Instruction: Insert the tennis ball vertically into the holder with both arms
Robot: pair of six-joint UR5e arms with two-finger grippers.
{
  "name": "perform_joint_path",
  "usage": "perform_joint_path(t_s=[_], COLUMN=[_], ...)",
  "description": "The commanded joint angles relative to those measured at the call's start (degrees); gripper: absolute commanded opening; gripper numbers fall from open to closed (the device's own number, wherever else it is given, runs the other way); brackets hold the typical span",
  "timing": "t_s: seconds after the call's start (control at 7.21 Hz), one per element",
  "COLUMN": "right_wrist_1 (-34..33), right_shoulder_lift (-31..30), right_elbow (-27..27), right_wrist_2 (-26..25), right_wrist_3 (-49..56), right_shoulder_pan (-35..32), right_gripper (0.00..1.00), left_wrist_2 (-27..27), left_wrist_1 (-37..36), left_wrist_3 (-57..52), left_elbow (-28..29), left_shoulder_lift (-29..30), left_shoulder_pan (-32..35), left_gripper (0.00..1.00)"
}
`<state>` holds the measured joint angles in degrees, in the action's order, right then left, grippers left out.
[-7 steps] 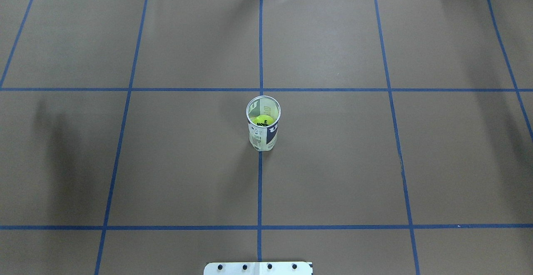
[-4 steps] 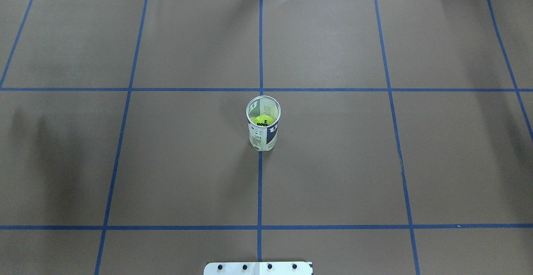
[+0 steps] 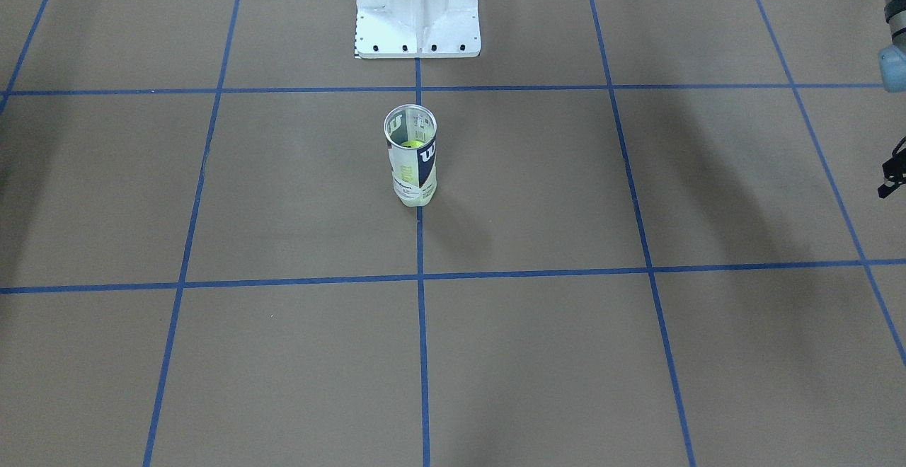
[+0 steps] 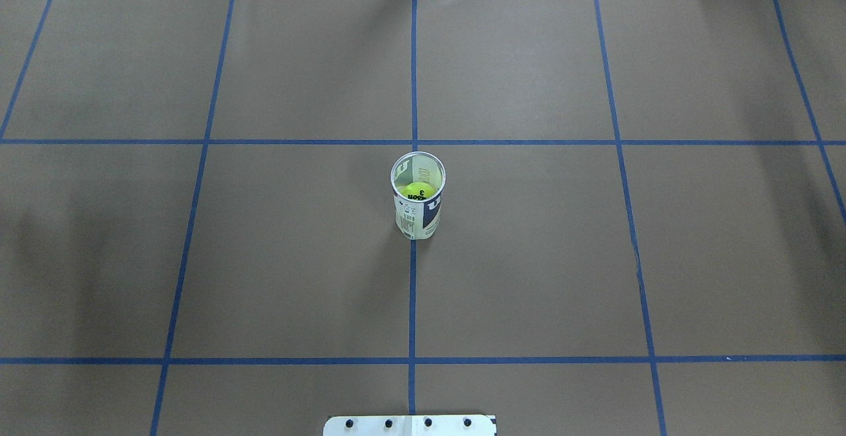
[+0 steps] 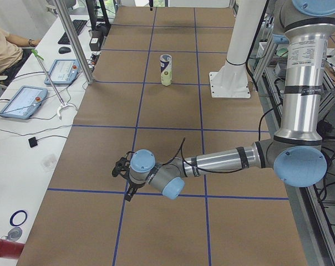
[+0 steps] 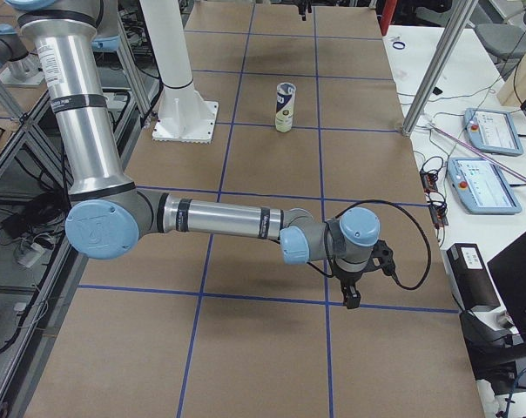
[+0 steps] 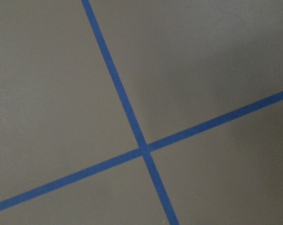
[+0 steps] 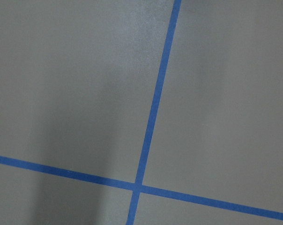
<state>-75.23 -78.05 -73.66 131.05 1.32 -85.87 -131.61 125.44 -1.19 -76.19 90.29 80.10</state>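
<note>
- Yellow-green tennis ball [image 4: 419, 191] already sits inside the holder [image 4: 418, 215], below its open mouth. I judge the insertion as done, so the step in hand is only to park both arms away from it
- You find the holder on the brown table [image 4: 529, 257], standing on the central blue tape line [image 4: 412, 290], in front of the white pedestal [image 3: 417, 7] and well apart from both arms
- Its long axis is vertical: the base rests on the table and the mouth with the metal rim [image 4: 392, 180] points straight up, with no lean that I can see. The navy part of the label with the white "W" is turned toward the operators' side
- The left arm [image 5: 223, 160] reaches low over the table near the robot's left end, and the right arm [image 6: 219, 218] does the same near the right end. Each wrist camera shows only bare brown paper and crossing tape lines
- The left gripper [image 5: 128, 194] and the right gripper [image 6: 351, 296] appear only from the side cameras, and their fingers are apart
- To do this step well, please keep each arm on its own side and do not sweep any link across the centre line
- A light, tall can like this will probably tip from a small touch, and the ball could then roll out
</note>
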Motion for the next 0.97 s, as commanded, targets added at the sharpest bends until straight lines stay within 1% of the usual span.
perform_joint_path(t_s=[0.0, 0.14, 0.28, 0.42, 0.55, 0.69, 0.83], right_wrist_1=[0.00, 0.00, 0.00, -0.35, -0.61, -1.14, -5.06], right_shoulder_lift=[-0.43, -0.87, -0.96, -0.96, -0.96, -1.05, -1.05], right_elbow=[-0.25, -0.51, -0.60, -1.04, -1.30, -1.92, -5.14], right_wrist_2=[0.00, 0.00, 0.09, 0.44, 0.96, 2.10, 3.24], right_wrist_3=[0.00, -0.09, -0.17, -0.35, -0.79, -2.70, -5.51], right_shoulder_pan=[0.00, 0.00, 0.00, 0.00, 0.00, 0.00, -0.35], right_gripper=[1.00, 1.00, 1.00, 1.00, 1.00, 1.00, 1.00], left_wrist_2=[-0.14, -0.05, -0.14, -0.05, -0.74, -1.36, -3.54], left_wrist_1=[-20.30, -31.03, -42.36, -46.74, -46.17, -43.12, -40.92], left_wrist_3=[-6.98, -6.98, -6.81, -6.98, -7.07, -7.07, -6.98], left_elbow=[-8.57, -15.24, -20.61, -22.32, -21.99, -22.25, -22.16], left_shoulder_lift=[-0.02, -0.54, -2.20, -2.91, -4.14, -4.33, -4.50], left_shoulder_pan=[1.99, 2.60, 4.87, 6.81, 7.26, 8.75, 9.72], left_gripper=[1.00, 1.00, 1.00, 1.00, 1.00, 1.00, 1.00])
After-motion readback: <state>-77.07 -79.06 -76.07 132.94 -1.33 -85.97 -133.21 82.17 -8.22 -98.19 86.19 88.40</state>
